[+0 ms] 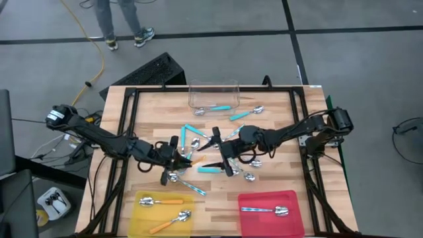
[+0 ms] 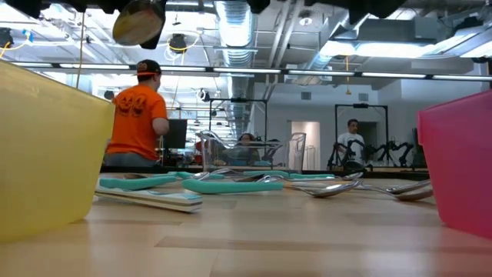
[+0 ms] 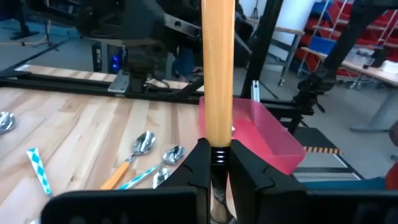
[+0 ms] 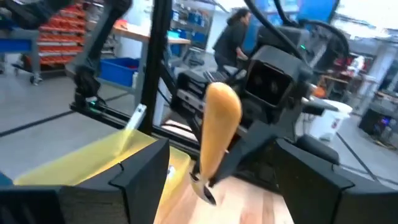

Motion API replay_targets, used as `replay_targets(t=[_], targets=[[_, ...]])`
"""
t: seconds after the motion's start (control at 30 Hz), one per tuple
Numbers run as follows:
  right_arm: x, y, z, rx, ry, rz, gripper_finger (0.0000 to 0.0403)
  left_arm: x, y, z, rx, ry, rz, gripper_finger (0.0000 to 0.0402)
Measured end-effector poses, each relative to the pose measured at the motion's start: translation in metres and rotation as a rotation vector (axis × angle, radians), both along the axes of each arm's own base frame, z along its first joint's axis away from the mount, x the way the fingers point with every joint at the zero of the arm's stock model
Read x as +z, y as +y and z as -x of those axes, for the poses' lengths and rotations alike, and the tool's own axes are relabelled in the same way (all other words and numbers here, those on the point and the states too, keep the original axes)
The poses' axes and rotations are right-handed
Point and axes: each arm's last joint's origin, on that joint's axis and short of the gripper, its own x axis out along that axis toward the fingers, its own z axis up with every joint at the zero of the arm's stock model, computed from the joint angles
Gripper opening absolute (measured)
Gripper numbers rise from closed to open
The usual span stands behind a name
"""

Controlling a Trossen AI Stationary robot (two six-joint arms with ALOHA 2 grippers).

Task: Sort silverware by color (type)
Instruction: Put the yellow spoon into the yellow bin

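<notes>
High view, read from left to right: the left gripper is pinched on an orange-handled spoon raised over the middle of the table, handle upward, presumably so it can be carried to the yellow tray, where two orange-handled spoons are counted. Facing it, the right gripper is seen with jaws spread wide around that handle without touching it. Farther right, one silver spoon is counted in the red tray, one teal spoon lies in the clear tub, and the remaining spoons are left scattered mid-table.
</notes>
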Motion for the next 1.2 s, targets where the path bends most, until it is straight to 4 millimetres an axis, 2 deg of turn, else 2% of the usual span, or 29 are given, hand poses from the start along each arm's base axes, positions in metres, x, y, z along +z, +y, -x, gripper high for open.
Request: replay_targets(t=[0.3, 0.53, 0.63, 0.83, 1.13, 1.2], targets=[[0.011, 0.013, -0.001, 0.073, -0.051, 0.068, 0.0302, 0.000, 0.000, 0.000, 0.003, 0.001, 0.011, 0.0014], [0.015, 0.013, -0.003, 0.074, -0.054, 0.072, 0.0300, 0.001, 0.001, 0.000, -0.001, -0.002, 0.025, 0.0014], [0.015, 0.011, -0.003, 0.069, -0.052, 0.072, 0.0285, 0.001, 0.002, -0.001, 0.005, -0.001, 0.034, 0.0014], [0.014, 0.009, -0.004, 0.063, -0.039, 0.066, 0.0221, 0.001, 0.002, -0.001, 0.005, -0.001, 0.035, 0.0014], [0.013, 0.001, -0.005, 0.045, -0.028, 0.065, 0.0062, 0.001, 0.002, -0.001, 0.002, 0.000, 0.036, 0.0014], [0.013, 0.000, -0.005, 0.040, -0.022, 0.063, 0.0054, 0.001, 0.002, -0.001, 0.002, 0.001, 0.035, 0.0013]])
